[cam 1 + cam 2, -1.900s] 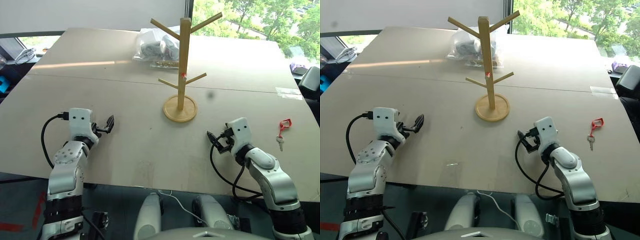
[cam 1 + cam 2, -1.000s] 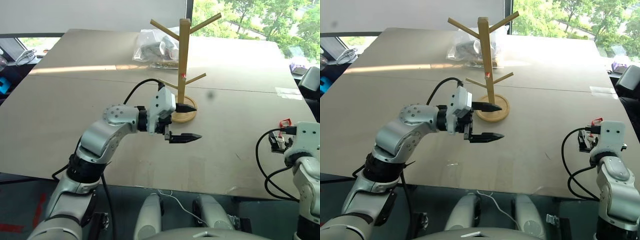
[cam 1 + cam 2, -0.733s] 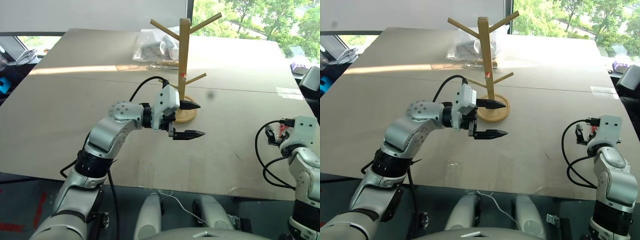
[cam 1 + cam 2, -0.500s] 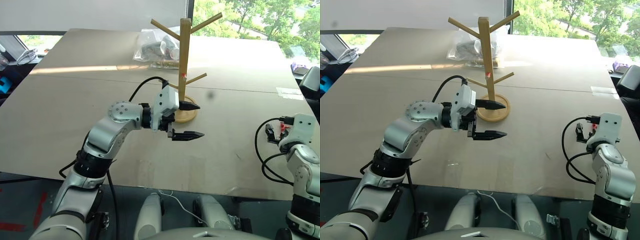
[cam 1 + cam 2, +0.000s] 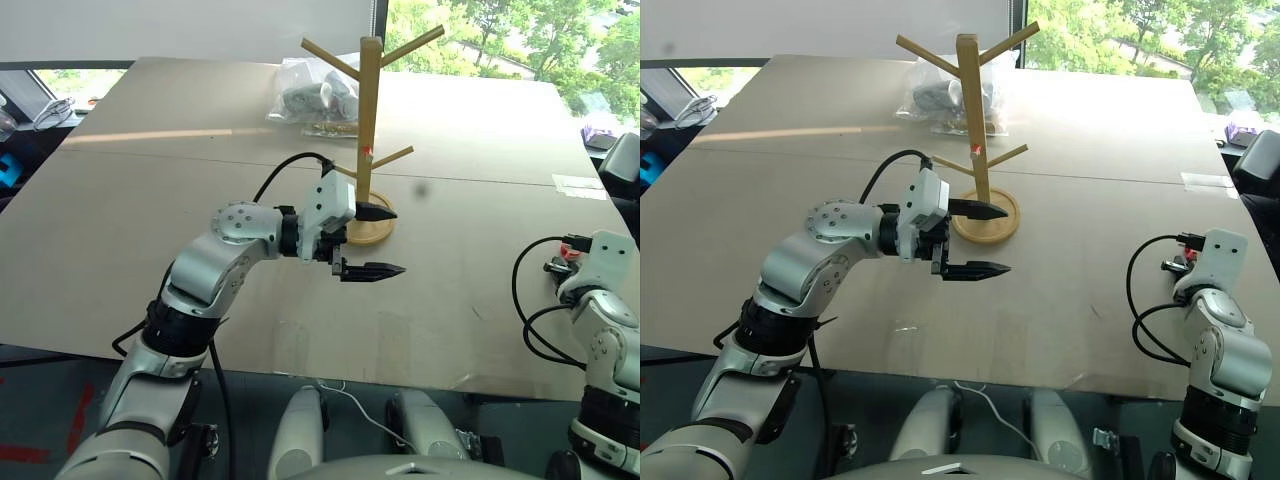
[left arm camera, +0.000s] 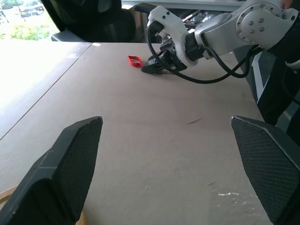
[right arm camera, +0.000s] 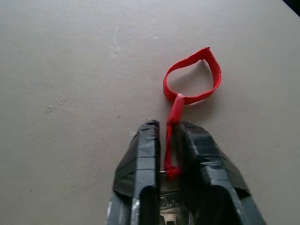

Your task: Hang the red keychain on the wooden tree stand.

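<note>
Right wrist view: right tool [image 7: 169,140] clenched on red keychain's [image 7: 190,86] strap, loop lying flat on counter [image 7: 61,70] ahead of fingers. Left tool [image 5: 372,240] wide apart, hovering beside wooden tree stand [image 5: 366,120] base, mid-counter, well apart from keychain

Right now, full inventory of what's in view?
red keychain: 1, red strap loop, lying on the table by its right edge, stem between the right tool's fingers
wooden tree stand: 1, light wood, upright at table centre, small red dot on pole
plastic bag: 1, clear, contents unclear, behind the stand
table: 1, beige, seam across
left tool: open, black fingers, hovering in front of the stand's base
right tool: shut on the keychain's stem, low at the table
</note>
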